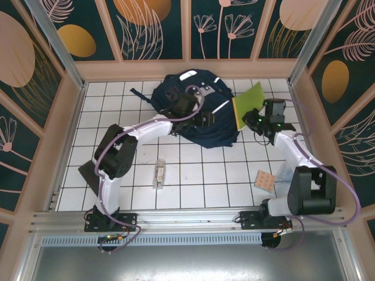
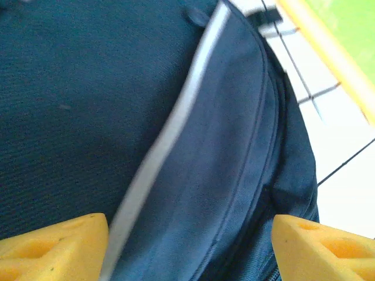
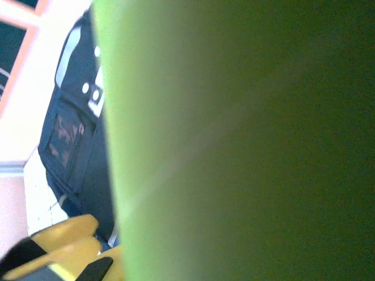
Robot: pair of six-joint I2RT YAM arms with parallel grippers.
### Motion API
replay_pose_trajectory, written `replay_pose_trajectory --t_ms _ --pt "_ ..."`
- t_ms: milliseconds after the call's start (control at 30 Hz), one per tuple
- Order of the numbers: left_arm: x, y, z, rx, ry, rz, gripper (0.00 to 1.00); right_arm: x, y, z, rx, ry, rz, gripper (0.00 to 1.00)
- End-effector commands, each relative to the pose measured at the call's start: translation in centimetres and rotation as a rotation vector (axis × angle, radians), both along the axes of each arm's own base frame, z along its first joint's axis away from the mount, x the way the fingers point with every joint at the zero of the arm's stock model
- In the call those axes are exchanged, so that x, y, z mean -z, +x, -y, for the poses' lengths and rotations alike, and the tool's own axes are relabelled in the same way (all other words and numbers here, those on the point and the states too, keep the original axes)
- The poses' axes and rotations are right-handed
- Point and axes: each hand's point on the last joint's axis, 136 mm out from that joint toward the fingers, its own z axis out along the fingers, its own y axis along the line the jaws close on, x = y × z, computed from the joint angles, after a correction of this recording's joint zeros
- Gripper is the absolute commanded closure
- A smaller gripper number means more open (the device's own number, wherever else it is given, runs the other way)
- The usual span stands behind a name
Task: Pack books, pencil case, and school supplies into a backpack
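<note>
left arm [image 1: 146, 129] – elbow folded back by its base, forearm reaching forward-right | left gripper [image 1: 206, 119] jaws spread wide, nothing between them | right arm [image 1: 287, 145] bent, forearm angled forward-left | right gripper [image 1: 255, 120] clamped on lime-green book [image 1: 249, 100]

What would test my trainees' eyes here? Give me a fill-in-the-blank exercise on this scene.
1. The right gripper is shut on the ____ book.
2. Above the backpack, the left gripper is ____.
3. The pink pad lies beside the ____ arm's base.
Missing words: green; open; right.
</note>
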Motion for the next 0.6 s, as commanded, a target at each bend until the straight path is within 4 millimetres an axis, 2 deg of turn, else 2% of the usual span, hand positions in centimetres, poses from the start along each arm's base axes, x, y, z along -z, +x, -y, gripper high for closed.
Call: replay_pose_trajectory --t_ms 0,67,167,367,500,567 --pt "2.7 -1.6 1.0 0.101 0.208 0.027 0.26 -2.0 -0.4 1.8 0.044 0.013 0.092 1.00" --pt "3.8 -1.4 1.4 0.103 0.262 0.053 0.25 -2.1 -0.7 2.4 0.059 0.036 0.109 1.00" --pt "5.7 -0.1 0.9 0.059 0.338 0.063 0.25 -2.3 -0.9 2.3 0.050 0.060 0.123 1.00" --pt "7.1 2.2 -0.8 -0.043 0.454 0.122 0.25 -1.8 -1.3 1.7 0.026 0.087 0.116 1.00" --pt "8.8 2.4 -1.3 -0.035 0.511 0.124 0.28 -1.6 -1.4 1.5 0.026 0.105 0.117 1.00" --pt "10.3 1.6 -1.1 0.002 0.522 0.077 0.33 -1.6 -1.4 1.5 0.026 0.109 0.121 1.00"
